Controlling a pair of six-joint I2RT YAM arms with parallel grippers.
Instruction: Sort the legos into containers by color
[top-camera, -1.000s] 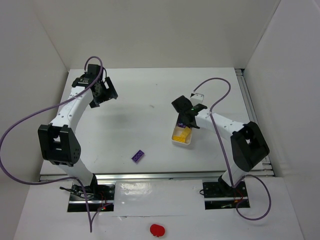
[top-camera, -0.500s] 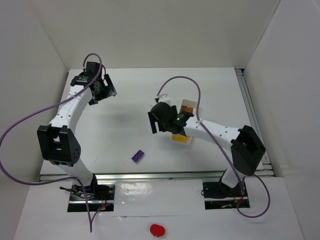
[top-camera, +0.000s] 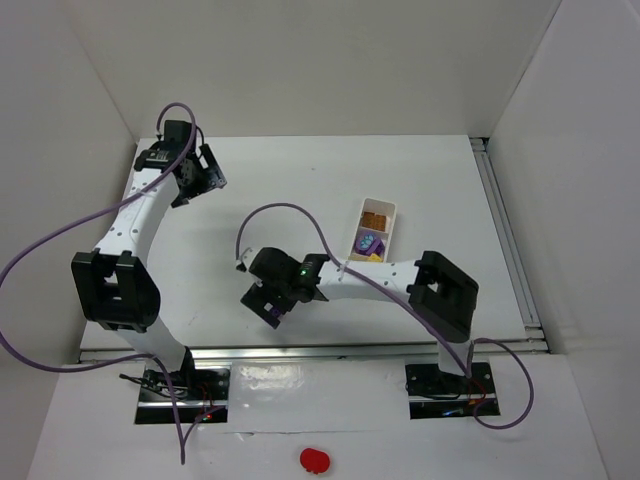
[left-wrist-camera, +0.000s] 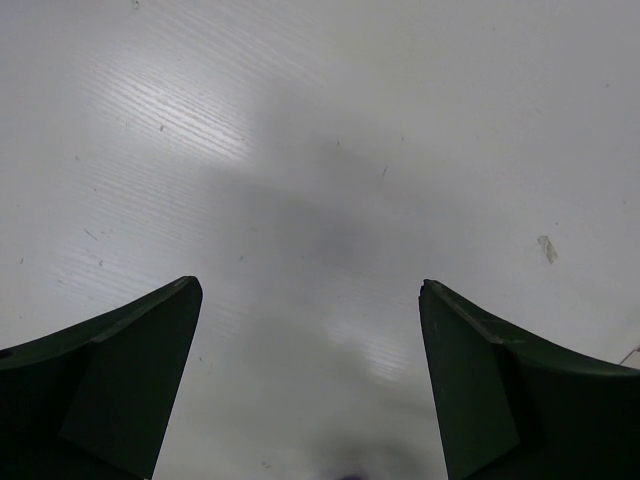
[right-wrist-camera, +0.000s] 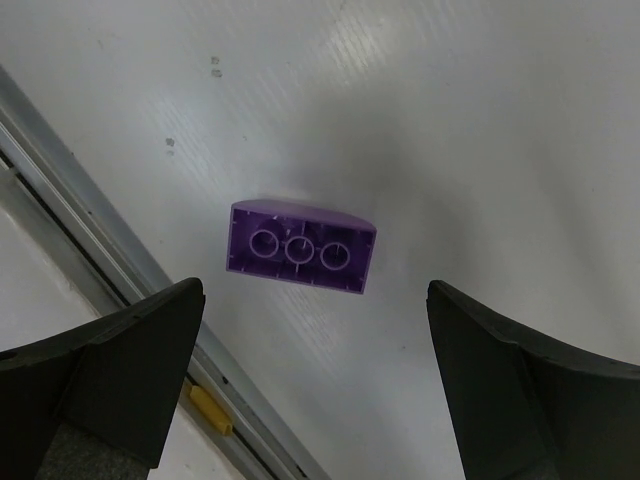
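A purple lego (right-wrist-camera: 302, 247) lies underside up on the white table, its round tubes showing. My right gripper (right-wrist-camera: 312, 290) is open above it, a dark finger on each side and apart from it. In the top view the right gripper (top-camera: 268, 300) covers this lego near the table's front edge. The white tray (top-camera: 388, 210) stands right of centre and holds brown legos (top-camera: 375, 217) in one compartment, purple legos (top-camera: 367, 242) and yellow legos (top-camera: 366, 258) in the other. My left gripper (top-camera: 197, 176) is open and empty at the far left, over bare table (left-wrist-camera: 308, 288).
A metal rail (right-wrist-camera: 110, 250) runs along the table's near edge just beside the purple lego, with a small yellow clip (right-wrist-camera: 210, 411) in it. A red blob (top-camera: 314, 459) lies off the table at the bottom. White walls stand around the table.
My right arm has swung from the tray to the near left and now hangs over the purple lego. My left gripper has drifted slightly back and left.
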